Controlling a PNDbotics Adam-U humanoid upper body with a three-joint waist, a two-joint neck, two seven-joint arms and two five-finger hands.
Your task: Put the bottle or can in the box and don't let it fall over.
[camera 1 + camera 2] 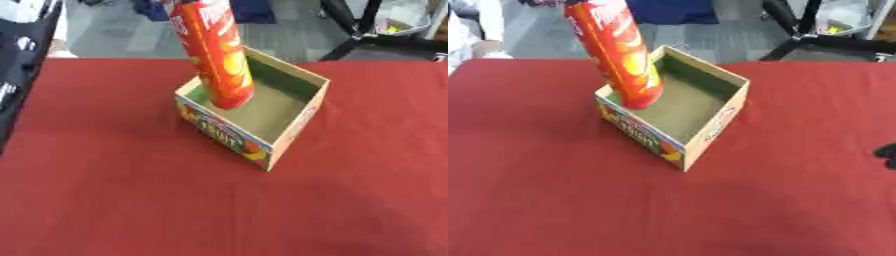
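A tall red-orange can (pixel 216 55) with yellow print leans to the upper left, and its top runs out of the picture. Its lower end is at the left inner side of the open cardboard box (pixel 297 120). Whether it touches the box floor I cannot tell. The box has a printed fruit label on its front wall and stands on the red tablecloth (pixel 131 200). No hand shows on the can; whatever holds its top is out of view. A black arm (pixel 22 75) fills the left edge. A small black part (pixel 886 151) that may be my right hand shows at the right edge.
Beyond the table's far edge lie grey floor, black tripod legs (pixel 367 35) and blue fabric. The red cloth stretches wide in front of the box and to its right.
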